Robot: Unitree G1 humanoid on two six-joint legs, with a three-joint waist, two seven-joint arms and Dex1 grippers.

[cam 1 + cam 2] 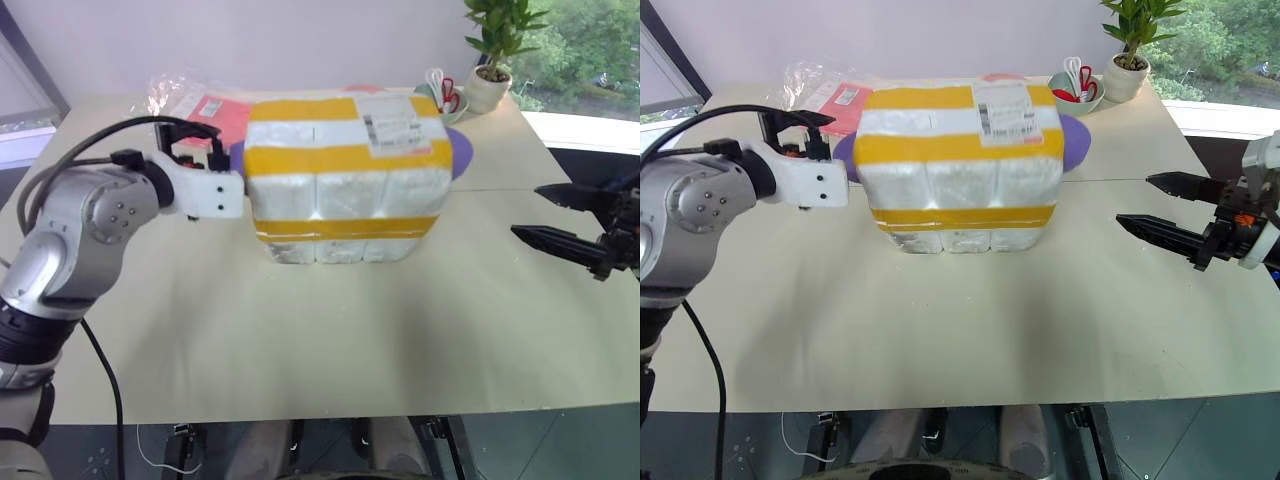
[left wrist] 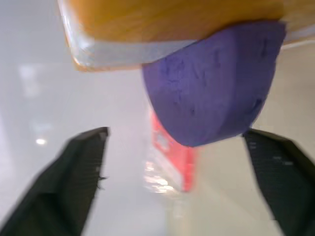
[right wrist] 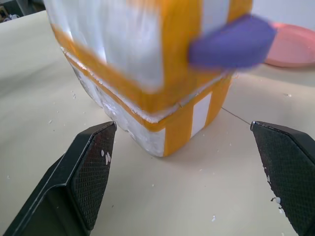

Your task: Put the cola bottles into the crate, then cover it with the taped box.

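The taped box, white foam with broad yellow stripes and a shipping label, stands mid-table on top of the low white crate, whose thin yellow band runs along the seam. The cola bottles are hidden. My left gripper is at the box's left rear corner; its fingers stand wide apart with nothing between them. My right gripper hovers to the right of the box, well apart from it. It is open and empty and points at the box's side.
A purple flap pokes out from each end of the box. Further back lie a red packet in clear wrap, a pink plate, a bowl holding scissors and a potted plant. The table's front half is bare.
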